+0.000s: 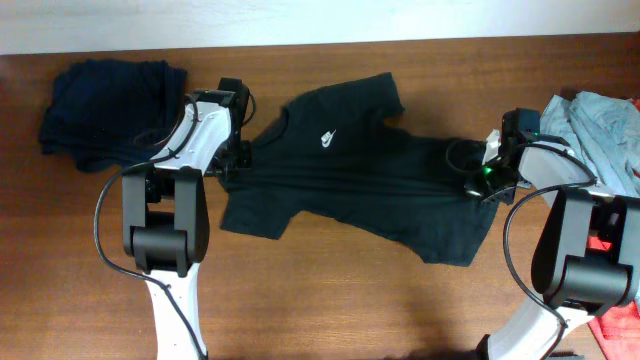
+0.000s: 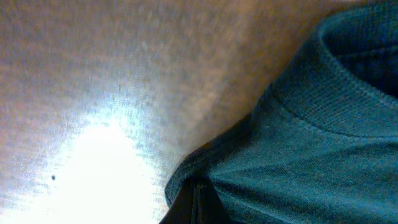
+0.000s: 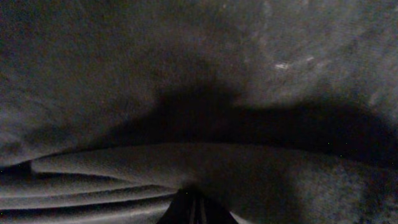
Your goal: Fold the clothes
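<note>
Black T-shirt [image 1: 350, 180]: lies spread, logo side up, on the middle of the table, turned sideways with its neck toward the left arm and its hem toward the right arm.
Logo [image 1: 328, 139]: small and white, on the chest, facing up.
Sleeves: one points to the far edge of the table, the other to the near edge; both lie flat.
Left gripper [image 1: 238, 158]: clenched on the black T-shirt at the edge just beside the neck; in the left wrist view its fingertips [image 2: 194, 200] meet with a thin fold of cloth pinched between them.
Collar [image 2: 348, 62]: ribbed band, close beside the pinched fold and not in the fingers.
Right gripper [image 1: 472, 183]: clamped on the black T-shirt near the hem end; in the right wrist view the fingers [image 3: 193, 208] are closed tight on bunched cloth, and creases run out from the grip.
Cloth between the grippers: lies on the wood, with long wrinkles running across the lower body toward the right gripper.
Navy pile [image 1: 105, 115]: dark heap at the far left corner, apart from the black T-shirt.
Grey-blue garment [image 1: 600, 125]: crumpled at the far right edge, behind the right arm.
Red garment [image 1: 622, 328]: a bit shows at the near right corner.
Table [image 1: 330, 300]: brown wood; glare shows beside the left fingertips in the left wrist view.
</note>
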`<state>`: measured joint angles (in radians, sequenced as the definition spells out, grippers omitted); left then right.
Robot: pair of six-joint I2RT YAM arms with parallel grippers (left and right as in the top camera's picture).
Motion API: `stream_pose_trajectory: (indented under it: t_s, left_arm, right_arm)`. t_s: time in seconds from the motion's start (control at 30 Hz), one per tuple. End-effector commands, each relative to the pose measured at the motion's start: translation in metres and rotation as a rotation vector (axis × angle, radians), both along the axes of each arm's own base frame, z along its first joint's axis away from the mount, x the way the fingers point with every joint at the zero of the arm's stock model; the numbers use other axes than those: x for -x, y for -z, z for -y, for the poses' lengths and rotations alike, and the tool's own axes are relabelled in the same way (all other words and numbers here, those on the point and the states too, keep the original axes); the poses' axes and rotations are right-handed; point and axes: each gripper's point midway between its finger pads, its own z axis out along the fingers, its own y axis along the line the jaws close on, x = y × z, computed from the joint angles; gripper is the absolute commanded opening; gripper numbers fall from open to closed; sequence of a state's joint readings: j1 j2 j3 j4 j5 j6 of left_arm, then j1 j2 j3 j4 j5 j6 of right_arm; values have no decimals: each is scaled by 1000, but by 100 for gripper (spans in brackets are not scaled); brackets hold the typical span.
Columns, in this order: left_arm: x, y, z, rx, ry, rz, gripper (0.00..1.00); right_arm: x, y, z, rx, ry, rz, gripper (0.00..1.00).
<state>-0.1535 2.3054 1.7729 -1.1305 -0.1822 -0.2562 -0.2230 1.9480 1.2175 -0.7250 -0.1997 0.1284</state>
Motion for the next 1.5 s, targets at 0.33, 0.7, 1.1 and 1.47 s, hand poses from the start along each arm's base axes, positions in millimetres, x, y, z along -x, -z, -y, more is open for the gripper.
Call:
stream_pose_trajectory:
  t_s: [0.33, 0.7, 1.1, 1.47]
  left_arm:
    - [82, 53, 1, 65, -92, -358, 0]
    - [20, 6, 9, 116, -102, -57, 0]
    - [-33, -202, 32, 231, -28, 526, 27]
    - [-16, -171, 32, 205, 16, 389, 56]
  right_arm:
    - [-55, -8, 24, 81, -1, 224, 4]
    - [-85, -51, 15, 9, -45, 328, 4]
    - [-37, -157, -11, -55, -91, 82, 4]
    - [55, -78, -74, -131, -213, -299, 4]
